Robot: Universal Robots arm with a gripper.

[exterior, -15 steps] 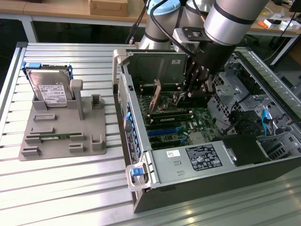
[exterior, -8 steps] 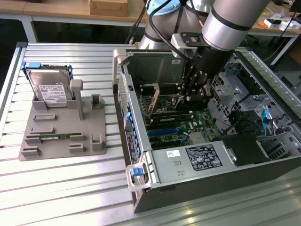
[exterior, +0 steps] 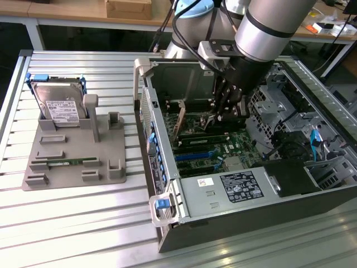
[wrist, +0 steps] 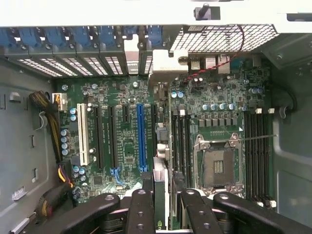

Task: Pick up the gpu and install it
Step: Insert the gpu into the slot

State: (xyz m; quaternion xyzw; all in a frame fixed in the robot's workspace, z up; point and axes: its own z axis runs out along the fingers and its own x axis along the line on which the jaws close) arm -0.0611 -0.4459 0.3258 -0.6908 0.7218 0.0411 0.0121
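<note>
On the desk (exterior: 83, 223), to the exterior view's left of the open computer case (exterior: 234, 223), a grey holder (exterior: 72, 162) carries a hard drive (exterior: 61, 106). Inside the case, the hand (exterior: 227, 111) grips the gpu (wrist: 161, 192) edge-on over the motherboard (wrist: 126, 146), its metal bracket (wrist: 168, 61) toward the case's slotted wall.

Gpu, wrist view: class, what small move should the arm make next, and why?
Probably ease it straight down. The gripper holds the gpu edge-on over the motherboard, parallel to the blue slot, with its bracket toward the rear openings. The card seems not yet seated, though its height is hard to judge.
</note>
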